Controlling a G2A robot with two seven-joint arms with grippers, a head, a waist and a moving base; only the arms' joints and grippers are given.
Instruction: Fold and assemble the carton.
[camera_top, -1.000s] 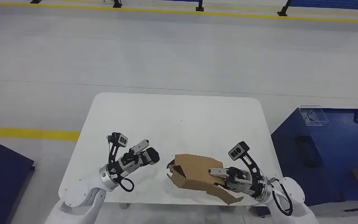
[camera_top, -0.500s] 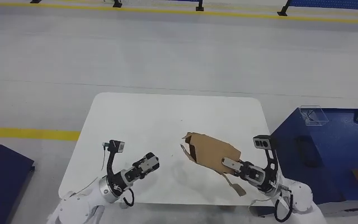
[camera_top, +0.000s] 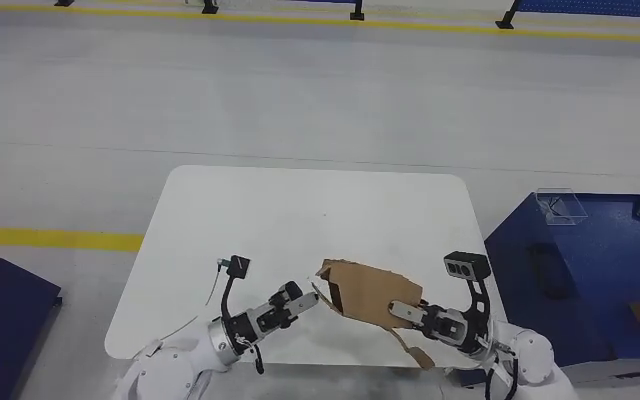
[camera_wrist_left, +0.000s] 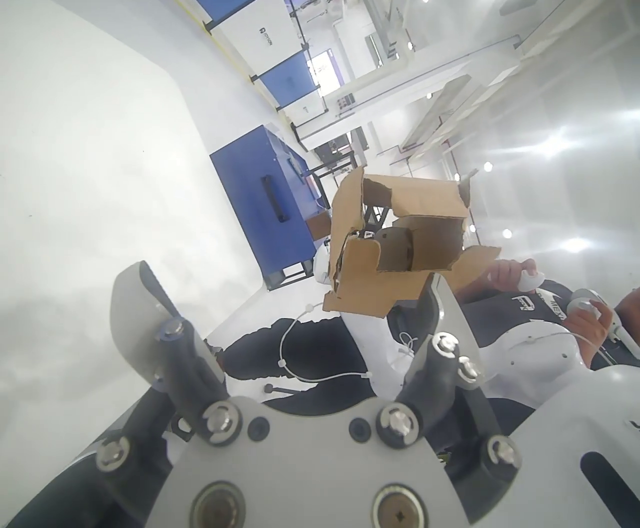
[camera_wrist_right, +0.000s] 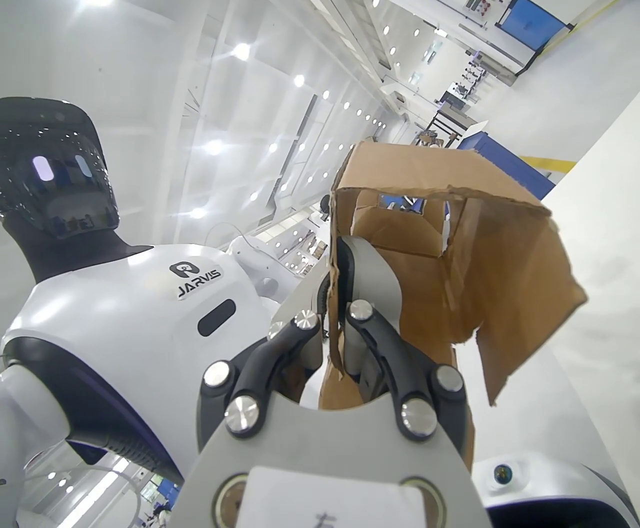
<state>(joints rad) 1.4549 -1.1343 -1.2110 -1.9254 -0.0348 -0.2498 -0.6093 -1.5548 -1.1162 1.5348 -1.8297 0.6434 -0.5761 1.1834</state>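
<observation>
The brown carton (camera_top: 365, 290) hangs tilted over the table's front edge, partly unfolded, with loose flaps at both ends. My right gripper (camera_top: 402, 313) is shut on one side wall at the carton's right end. In the right wrist view that gripper (camera_wrist_right: 332, 282) pinches the cardboard edge, and the carton (camera_wrist_right: 450, 240) opens away from it. My left gripper (camera_top: 303, 298) is open just left of the carton's open left end. In the left wrist view the left gripper (camera_wrist_left: 292, 300) is spread wide, with one finger (camera_wrist_left: 437, 300) at the lower flap of the carton (camera_wrist_left: 400, 235); contact cannot be told.
The white table (camera_top: 300, 220) has bare surface behind and to the left of the carton. A blue cabinet (camera_top: 565, 270) stands off the table's right side, with a small clear box (camera_top: 560, 205) on top.
My left arm has swung right, up to the carton's open end. My right gripper carried the carton up and right, then back a little to the left.
</observation>
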